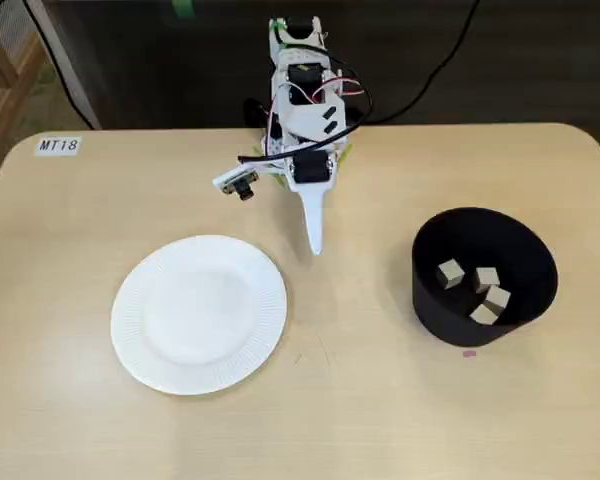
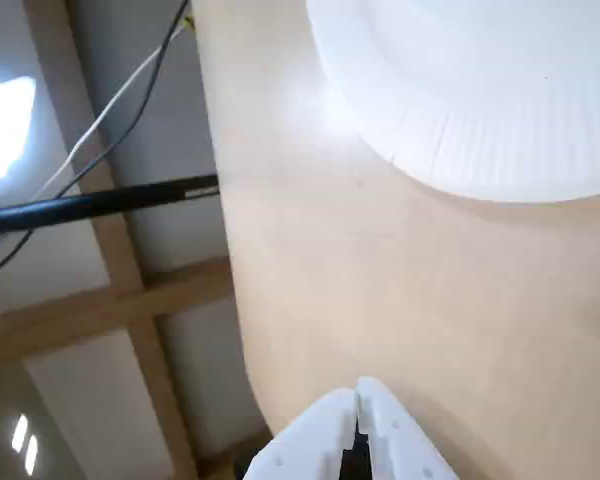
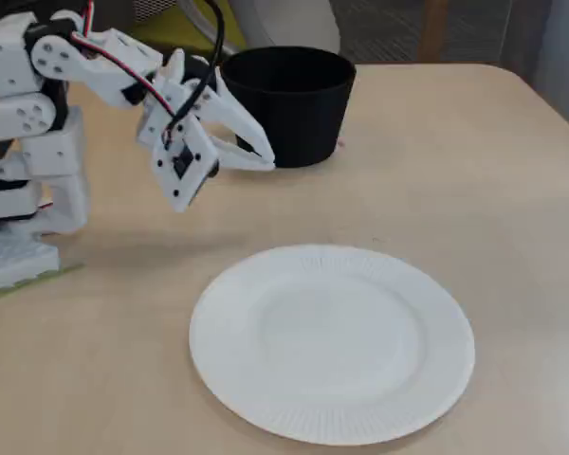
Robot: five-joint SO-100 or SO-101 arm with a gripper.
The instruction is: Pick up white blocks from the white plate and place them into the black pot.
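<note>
All four white blocks (image 1: 472, 288) are sitting inside the black pot (image 1: 430, 300), clustered on its floor at the right of a fixed view. The white plate (image 1: 199, 312) is lying bare at the left, well apart from the pot. The gripper (image 1: 315, 248) is hanging between them above the table (image 1: 360, 420), holding nothing, its fingers pressed together in the wrist view (image 2: 358, 395). The arm (image 3: 38, 114) is reaching forward from the table's far edge.
</note>
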